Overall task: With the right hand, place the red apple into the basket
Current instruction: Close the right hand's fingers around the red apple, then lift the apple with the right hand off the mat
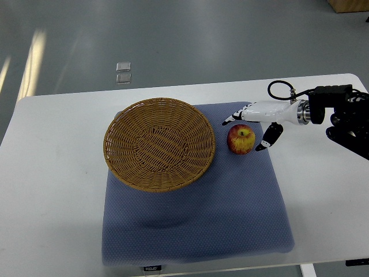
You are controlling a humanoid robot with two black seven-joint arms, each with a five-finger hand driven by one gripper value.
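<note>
I count one apple (pixel 241 139), one basket (pixel 159 143), one mat (pixel 196 219). The basket holds nothing and lies beyond the apple from my right hand (pixel 249 126). Fingers spread around the apple, not clamped on it. The apple rests on the mat beside the basket's rim. Bare mat lies below the hand in the top view.

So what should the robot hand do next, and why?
Probably close its fingers around the red apple. The right robot hand is open and spread around the apple, which sits on the blue mat beside the empty basket, not yet gripped or lifted.
</note>
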